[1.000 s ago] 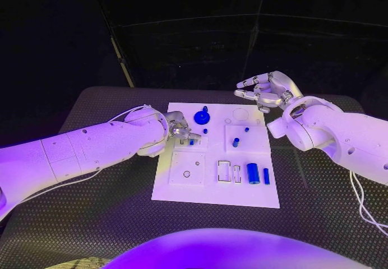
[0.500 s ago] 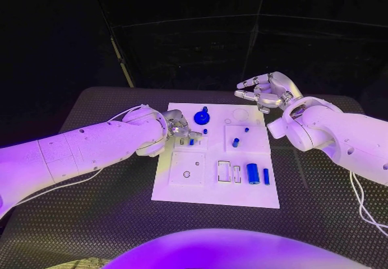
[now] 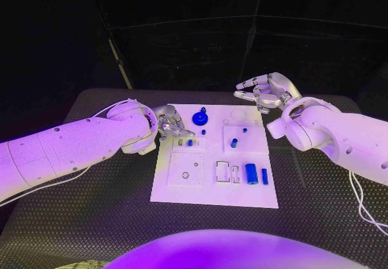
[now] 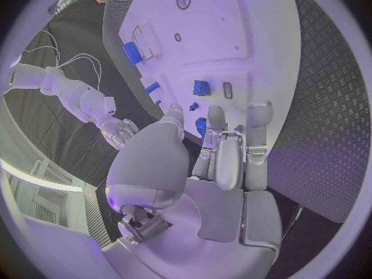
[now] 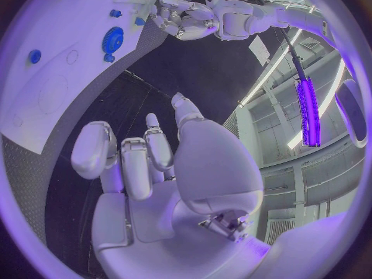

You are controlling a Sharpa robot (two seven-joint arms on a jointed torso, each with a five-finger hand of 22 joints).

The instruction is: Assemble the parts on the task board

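Observation:
The white task board [image 3: 179, 188] lies mid-table. On its far part stand a blue gear [image 3: 201, 117], a small blue block [image 3: 190, 142] and a blue peg [image 3: 234, 143]; a blue cylinder [image 3: 252, 174] and a thin blue bar [image 3: 264, 176] lie on its near right part. My left hand [image 3: 171, 124] hovers at the board's far left edge, beside the gear, fingers loosely bent and holding nothing. In the left wrist view its fingers [image 4: 231, 149] reach over the board [image 4: 232, 37], with the gear [image 4: 201, 127] showing between them. My right hand [image 3: 263, 92] floats above the far right corner, fingers half curled and apart, with nothing in it.
Empty recesses show on the board: a rectangular slot [image 3: 222, 171] and a square plate with a round hole [image 3: 186, 175]. The black textured table [image 3: 97, 224] surrounds the board. The right wrist view shows the board's far end [image 5: 54, 74] and my left hand [image 5: 182, 18].
My left hand has opened a little and stayed near the small blue block. The right hand has hardly moved.

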